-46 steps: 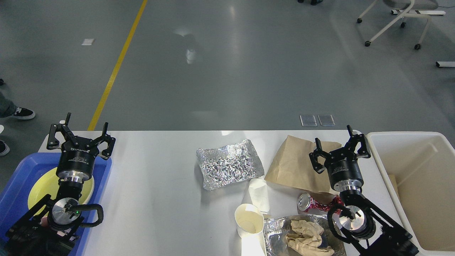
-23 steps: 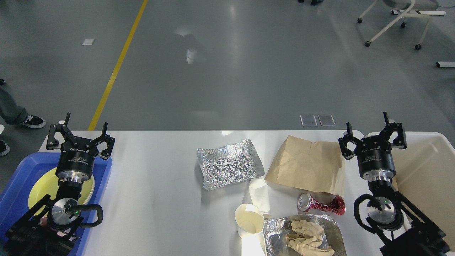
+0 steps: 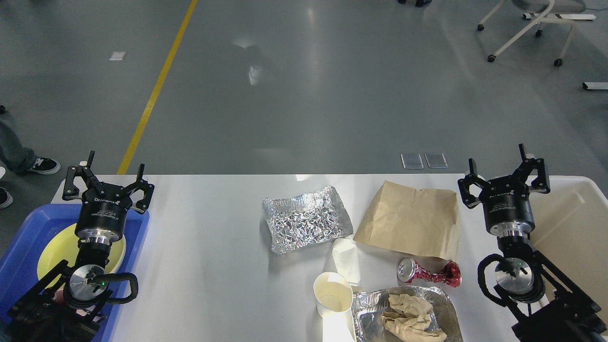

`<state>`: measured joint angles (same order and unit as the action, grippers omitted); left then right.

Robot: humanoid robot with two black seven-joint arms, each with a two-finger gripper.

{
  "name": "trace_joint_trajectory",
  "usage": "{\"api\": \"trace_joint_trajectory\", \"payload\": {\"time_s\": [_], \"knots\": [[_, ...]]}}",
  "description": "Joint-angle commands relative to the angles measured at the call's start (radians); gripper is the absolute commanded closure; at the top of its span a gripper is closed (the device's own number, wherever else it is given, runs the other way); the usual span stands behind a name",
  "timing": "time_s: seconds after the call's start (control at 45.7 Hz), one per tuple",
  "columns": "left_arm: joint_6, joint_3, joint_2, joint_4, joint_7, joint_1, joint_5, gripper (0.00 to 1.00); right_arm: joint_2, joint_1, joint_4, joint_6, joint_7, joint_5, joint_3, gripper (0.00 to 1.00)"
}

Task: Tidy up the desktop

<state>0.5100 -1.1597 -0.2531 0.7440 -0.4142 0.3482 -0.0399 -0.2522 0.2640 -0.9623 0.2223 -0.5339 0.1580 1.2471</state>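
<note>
1. Counter [image 3: 213, 247]: white, wide, rounded corners, filling the lower half of the head view. It lies below and between both arms.
2. Left gripper [image 3: 108, 176]: over the counter's far-left corner, above the blue tray [image 3: 23, 237]. Fingers spread wide; nothing between them.
3. Right gripper [image 3: 504, 172]: at the counter's far-right edge, beside the cream bin [image 3: 577, 223]. Fingers spread wide; nothing held.
4. Blue tray hangs off the counter's left end and carries a yellow plate [image 3: 57, 247], partly hidden by the left arm.
5. Crumpled foil sheet [image 3: 306, 219]: lies flat near the counter's middle, well apart from both grippers.
6. Brown paper bag [image 3: 411, 221]: flat, just right of the foil sheet, its right edge just left of the right gripper's wrist.
7. Crushed red can [image 3: 430, 272]: on its side, near edge of the bag, left of the right arm.
8. Paper cup [image 3: 332, 294]: upright, open, near the counter's front edge. A white paper scrap [image 3: 346, 259] lies just behind it.
9. Foil tray [image 3: 403, 311]: at the front edge, right of the cup, holding crumpled brown paper [image 3: 411, 313].
10. Beyond the counter: grey floor with a yellow line [image 3: 156, 90]; chair legs [image 3: 522, 33] top right.
</note>
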Motion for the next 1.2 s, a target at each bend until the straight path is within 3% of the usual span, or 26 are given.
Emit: {"api": "trace_joint_trajectory", "payload": {"time_s": [0.0,0.875,1.093,1.181], "knots": [[0.001,0.0,0.0,0.0,0.0,0.0,0.0,0.03,0.001,-0.008,-0.001,0.002,0.0,0.009,-0.011,0.0],[0.001,0.0,0.0,0.0,0.0,0.0,0.0,0.03,0.008,0.001,-0.003,-0.001,0.002,0.0,-0.028,0.0],[0.001,0.0,0.0,0.0,0.0,0.0,0.0,0.03,-0.001,0.034,-0.003,0.002,0.086,0.014,-0.034,0.0],[0.001,0.0,0.0,0.0,0.0,0.0,0.0,0.03,-0.027,0.034,-0.01,0.017,0.092,0.009,-0.043,0.0]]}}
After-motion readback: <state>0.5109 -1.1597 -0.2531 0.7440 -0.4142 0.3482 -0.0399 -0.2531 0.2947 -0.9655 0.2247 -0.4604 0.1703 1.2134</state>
